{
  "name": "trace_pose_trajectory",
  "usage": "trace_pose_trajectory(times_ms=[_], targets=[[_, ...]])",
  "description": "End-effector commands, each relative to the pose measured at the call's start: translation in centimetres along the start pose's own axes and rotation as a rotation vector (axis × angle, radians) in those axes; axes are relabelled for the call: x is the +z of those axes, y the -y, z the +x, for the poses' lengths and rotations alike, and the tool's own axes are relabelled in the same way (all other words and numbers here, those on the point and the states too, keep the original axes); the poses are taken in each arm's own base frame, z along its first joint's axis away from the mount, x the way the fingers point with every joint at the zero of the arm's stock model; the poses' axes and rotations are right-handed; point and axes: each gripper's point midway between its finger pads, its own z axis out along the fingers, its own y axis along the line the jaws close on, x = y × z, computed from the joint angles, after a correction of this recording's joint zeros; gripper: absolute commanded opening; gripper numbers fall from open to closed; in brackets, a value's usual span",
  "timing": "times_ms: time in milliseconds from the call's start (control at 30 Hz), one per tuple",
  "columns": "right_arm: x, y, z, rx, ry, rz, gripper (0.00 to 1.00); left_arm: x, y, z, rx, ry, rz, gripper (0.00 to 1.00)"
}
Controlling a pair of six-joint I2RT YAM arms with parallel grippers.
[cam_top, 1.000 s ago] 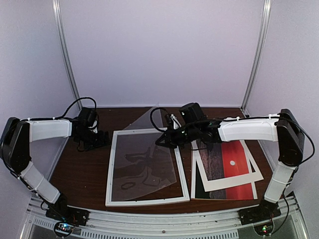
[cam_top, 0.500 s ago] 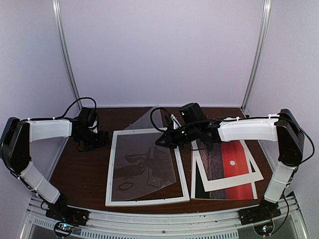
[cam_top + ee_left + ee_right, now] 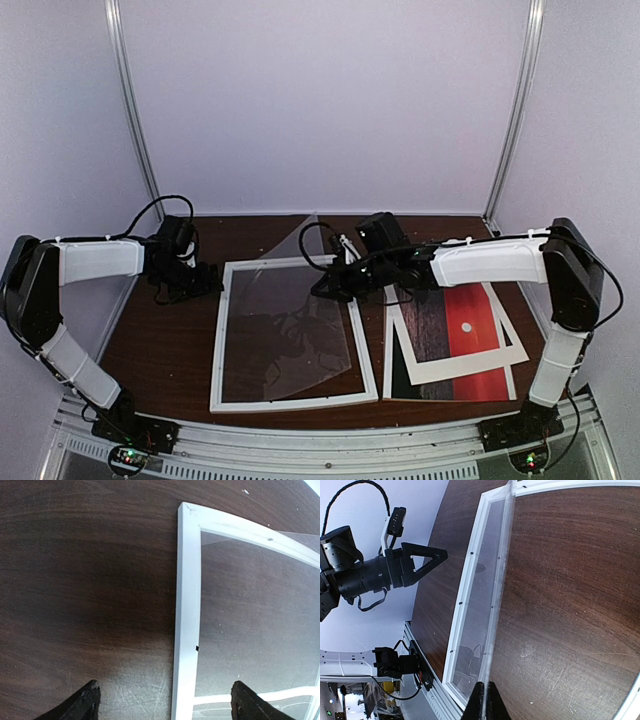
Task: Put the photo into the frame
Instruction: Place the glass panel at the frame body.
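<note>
The white frame [image 3: 300, 400] lies flat at the table's middle. My right gripper [image 3: 335, 285] is shut on the right edge of a clear sheet [image 3: 285, 320] and holds it tilted over the frame. In the right wrist view the gripper [image 3: 485, 702] pinches the sheet [image 3: 497, 595] edge-on beside the frame [image 3: 465, 595]. The photo [image 3: 480, 310], red with a white sun, lies at the right under a skewed white mat [image 3: 460, 365]. My left gripper [image 3: 205, 278] is open and empty; in its wrist view the gripper [image 3: 165, 705] straddles the frame's left rail [image 3: 186, 620] from above.
The dark wooden table [image 3: 160, 340] ends at a metal rail along the near edge. White walls and upright posts [image 3: 135, 110] close in the back and sides. The left gripper also shows in the right wrist view [image 3: 427, 557].
My right gripper has hardly moved, and the clear sheet is still tilted over the frame. The left arm has not moved.
</note>
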Motion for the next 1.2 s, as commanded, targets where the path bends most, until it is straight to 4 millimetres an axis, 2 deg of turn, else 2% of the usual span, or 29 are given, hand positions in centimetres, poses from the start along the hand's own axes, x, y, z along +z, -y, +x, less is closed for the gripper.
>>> trace_pose_trajectory(times_ms=[0, 367, 800, 1167], targets=[[0.6, -0.4, -0.4, -0.044, 0.025, -0.017, 0.05, -0.1, 0.7, -0.7, 0.018, 0.02, 0.016, 0.91], [1.3, 0.2, -0.4, -0.05, 0.013, -0.004, 0.14, -0.1, 0.7, -0.6, 0.018, 0.017, 0.017, 0.91], [1.7, 1.9, 0.3, -0.039, -0.025, 0.073, 0.28, -0.1, 0.9, -0.6, 0.019, 0.014, 0.025, 0.91], [1.5, 3.6, 0.5, -0.037, -0.045, 0.182, 0.36, -0.1, 1.0, -0.6, 0.023, 0.016, 0.026, 0.91]])
